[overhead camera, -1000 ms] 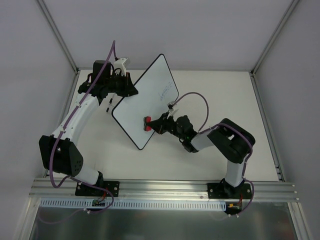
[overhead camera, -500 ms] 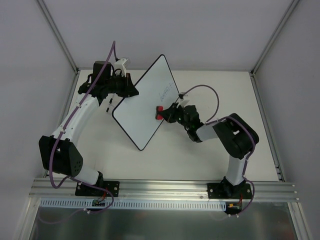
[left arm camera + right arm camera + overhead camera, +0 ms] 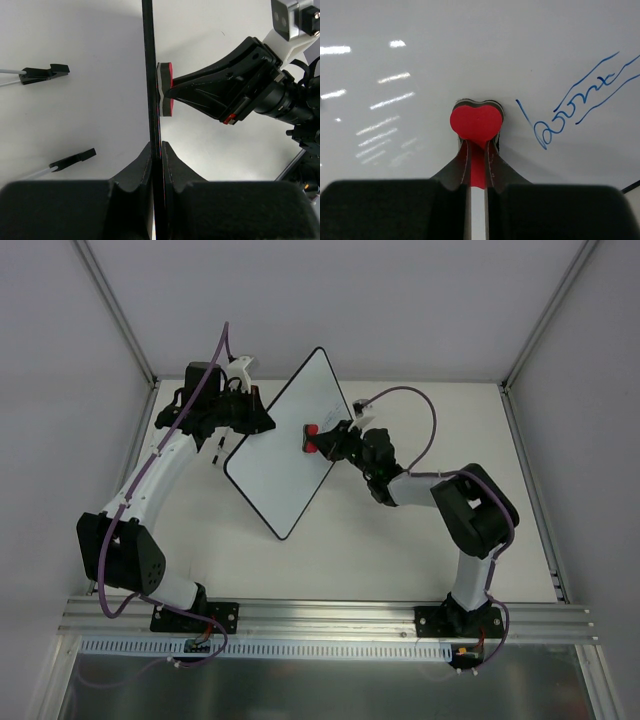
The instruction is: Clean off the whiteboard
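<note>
The whiteboard is held tilted off the table, its black rim edge-on in the left wrist view. My left gripper is shut on the board's left edge. My right gripper is shut on the small red eraser, which presses flat on the board's face; it also shows in the left wrist view. Blue handwriting lies just right of the eraser in the right wrist view.
Two small black clips on white rods show on the table behind the board. A metal frame borders the white table. The right arm's purple cable loops above its wrist.
My right gripper has slid the eraser up the board, from its lower part toward the upper middle beside the writing. The left gripper and the board have stayed put.
</note>
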Motion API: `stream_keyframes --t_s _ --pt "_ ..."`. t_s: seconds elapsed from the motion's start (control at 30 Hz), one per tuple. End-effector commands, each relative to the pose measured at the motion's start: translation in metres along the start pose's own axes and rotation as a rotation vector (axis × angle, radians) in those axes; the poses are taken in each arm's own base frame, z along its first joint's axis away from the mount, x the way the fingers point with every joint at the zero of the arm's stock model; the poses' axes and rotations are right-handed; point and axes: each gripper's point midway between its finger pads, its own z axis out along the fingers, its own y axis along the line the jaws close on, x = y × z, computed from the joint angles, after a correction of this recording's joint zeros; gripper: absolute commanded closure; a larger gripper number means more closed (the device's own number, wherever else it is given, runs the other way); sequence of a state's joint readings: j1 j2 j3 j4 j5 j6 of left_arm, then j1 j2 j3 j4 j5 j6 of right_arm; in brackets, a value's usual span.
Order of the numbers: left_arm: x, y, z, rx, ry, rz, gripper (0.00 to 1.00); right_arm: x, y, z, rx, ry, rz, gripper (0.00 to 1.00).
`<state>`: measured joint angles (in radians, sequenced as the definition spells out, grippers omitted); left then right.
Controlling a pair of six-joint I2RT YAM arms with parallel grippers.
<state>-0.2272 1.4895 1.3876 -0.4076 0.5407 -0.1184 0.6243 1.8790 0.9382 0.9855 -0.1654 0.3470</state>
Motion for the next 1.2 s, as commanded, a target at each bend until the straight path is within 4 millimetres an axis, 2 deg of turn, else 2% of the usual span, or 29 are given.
stream_keyframes --t_s 0.0,0.1,0.23,0.37,0.4,0.47,0.53,0.73,0.83,0.93,1.17 --pt "0.055 -0.049 0.000 0.230 0.198 -0.048 1.00 -0.045 0.042 0.013 -0.099 -0.099 -0.021 1.00" --pt "0.057 -0.050 -0.002 0.230 0.198 -0.048 1.00 -0.054 0.022 0.016 -0.048 -0.126 -0.001 1.00" --pt "0.061 -0.051 -0.006 0.231 0.197 -0.041 1.00 -0.050 -0.007 0.015 0.012 -0.122 0.038 1.00" --pt "0.061 -0.051 -0.007 0.229 0.199 -0.042 1.00 -0.023 -0.037 0.007 0.081 -0.099 0.111 1.00" --pt "0.062 -0.051 -0.006 0.230 0.201 -0.042 1.00 -0.007 -0.049 -0.001 0.109 -0.080 0.140 1.00" --pt "0.060 -0.051 -0.006 0.227 0.197 -0.037 1.00 0.000 -0.059 -0.007 0.126 -0.098 0.182 1.00" --pt "0.057 -0.051 -0.007 0.225 0.192 -0.032 1.00 0.019 -0.075 -0.018 0.171 -0.068 0.182 1.00" --pt "0.055 -0.052 -0.007 0.229 0.189 -0.030 1.00 0.044 -0.101 -0.039 0.258 -0.027 0.165 1.00" --pt "0.055 -0.053 -0.007 0.232 0.192 -0.031 1.00 0.042 -0.098 -0.036 0.239 -0.021 0.157 1.00" --pt "0.056 -0.053 -0.007 0.237 0.196 -0.033 1.00 0.027 -0.084 -0.024 0.185 -0.040 0.151 1.00" --pt "0.062 -0.055 -0.008 0.246 0.208 -0.040 1.00 -0.035 -0.035 0.002 0.056 -0.124 0.126 1.00"
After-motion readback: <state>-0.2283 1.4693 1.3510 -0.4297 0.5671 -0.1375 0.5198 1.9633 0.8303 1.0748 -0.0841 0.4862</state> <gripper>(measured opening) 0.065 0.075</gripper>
